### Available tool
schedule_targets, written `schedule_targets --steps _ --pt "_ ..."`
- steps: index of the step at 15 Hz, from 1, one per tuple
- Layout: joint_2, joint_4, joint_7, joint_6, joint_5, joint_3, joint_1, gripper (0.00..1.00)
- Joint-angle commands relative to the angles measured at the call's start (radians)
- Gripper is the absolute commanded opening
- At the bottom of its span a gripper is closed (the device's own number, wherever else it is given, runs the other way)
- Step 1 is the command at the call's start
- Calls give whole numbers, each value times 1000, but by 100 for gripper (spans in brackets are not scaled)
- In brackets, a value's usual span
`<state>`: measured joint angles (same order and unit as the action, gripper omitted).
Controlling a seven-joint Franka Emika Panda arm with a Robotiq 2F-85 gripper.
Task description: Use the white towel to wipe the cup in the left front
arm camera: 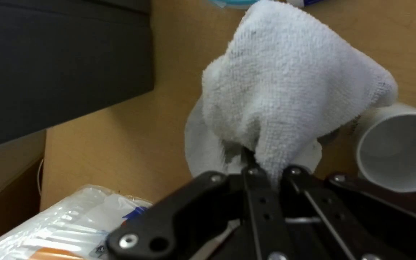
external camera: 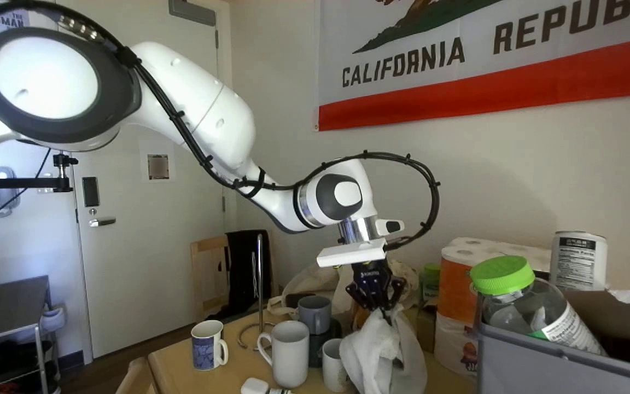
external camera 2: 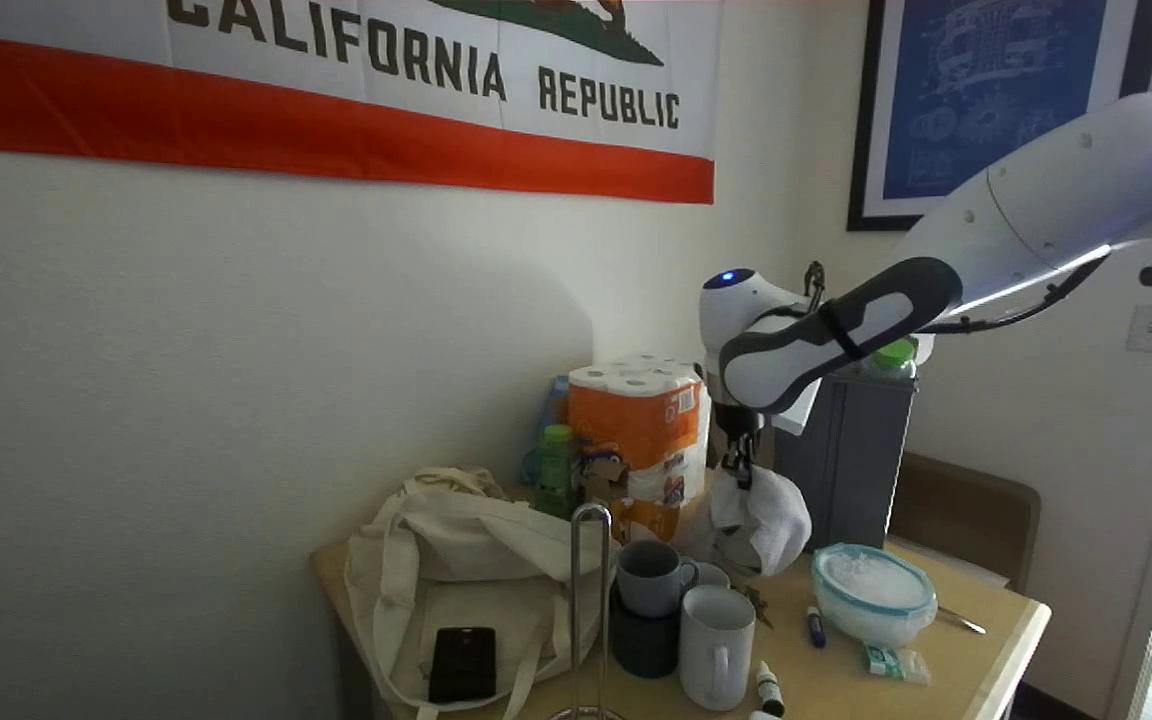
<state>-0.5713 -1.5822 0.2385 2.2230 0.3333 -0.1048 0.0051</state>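
My gripper (external camera: pixel 385 311) is shut on the white towel (external camera: pixel 374 350), which hangs crumpled below it. In the wrist view the towel (arm camera: pixel 291 79) is pinched between the fingertips (arm camera: pixel 269 169). The towel (external camera 2: pixel 774 520) also shows under the gripper (external camera 2: pixel 740 474) in an exterior view. A small white cup (external camera: pixel 333 368) stands beside the towel, partly covered by it; in the wrist view a white cup (arm camera: pixel 399 151) is right of the towel. A tall white mug (external camera: pixel 290 355), a blue-and-white mug (external camera: pixel 203 350) and a grey mug (external camera: pixel 314 313) on a dark base stand nearby. Which cup is meant, I cannot tell.
A grey bin (external camera: pixel 566 372) and a paper roll pack (external camera: pixel 457 284) flank the towel. A metal stand (external camera 2: pixel 577 600) rises near the mugs. A canvas bag (external camera 2: pixel 476 540), a lidded bowl (external camera 2: pixel 874 600) and markers (external camera 2: pixel 769 690) are on the table.
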Motion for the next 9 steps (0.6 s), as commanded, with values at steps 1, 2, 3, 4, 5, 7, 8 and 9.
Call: schedule_targets --steps 1,2,3,4,5,7,8,9 --pt "113 -44 80 -113 -4 49 -6 2" --pt "145 -66 90 -130 -1 59 -2 2" --pt "173 -85 98 -143 -1 70 0 2" --pt "210 -121 95 -143 2 80 4 2" --pt "239 -145 93 -148 3 88 8 2" --pt "311 -217 82 -138 2 106 14 2" --pt "347 -252 89 -137 2 113 14 2" --pt "379 -281 102 -139 0 119 14 2"
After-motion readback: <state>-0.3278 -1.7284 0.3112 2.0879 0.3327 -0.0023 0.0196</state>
